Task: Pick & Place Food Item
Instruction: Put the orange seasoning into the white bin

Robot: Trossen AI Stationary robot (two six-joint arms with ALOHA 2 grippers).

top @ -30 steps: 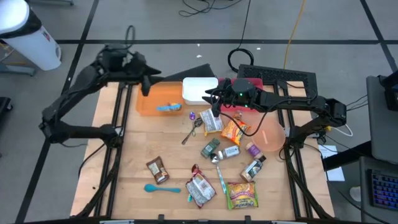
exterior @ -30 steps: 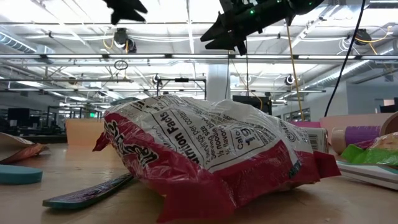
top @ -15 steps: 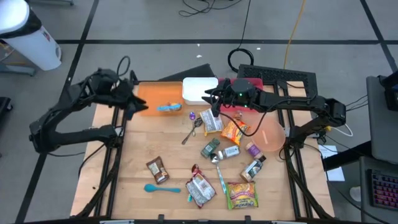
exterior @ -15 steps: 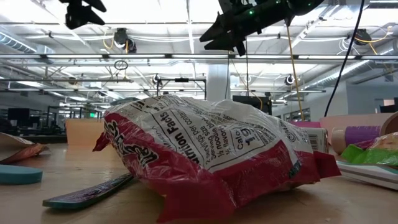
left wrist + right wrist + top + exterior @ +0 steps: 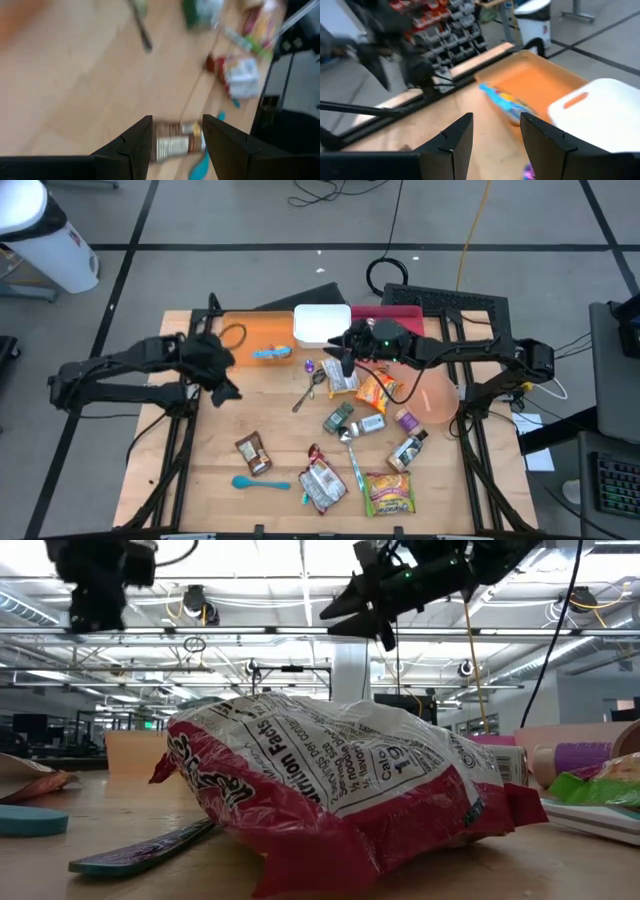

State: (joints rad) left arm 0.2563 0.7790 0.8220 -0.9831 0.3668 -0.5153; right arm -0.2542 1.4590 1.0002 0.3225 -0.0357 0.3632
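From the top cam I've got the left gripper [image 5: 228, 390] out over bare wood on the left side of the table [image 5: 270, 405], nothing in it. The right gripper [image 5: 345, 365] hangs over the silver packet [image 5: 342, 379] beside the orange snack bag, also empty.

Low cam is mostly one red-and-white bag [image 5: 330, 795] right up front.

Left wrist: jaws apart, brown bar [image 5: 176, 142] lying on the table between the fingers [image 5: 137, 145].

Right wrist: jaws apart, tray and white lid [image 5: 600, 105] ahead.
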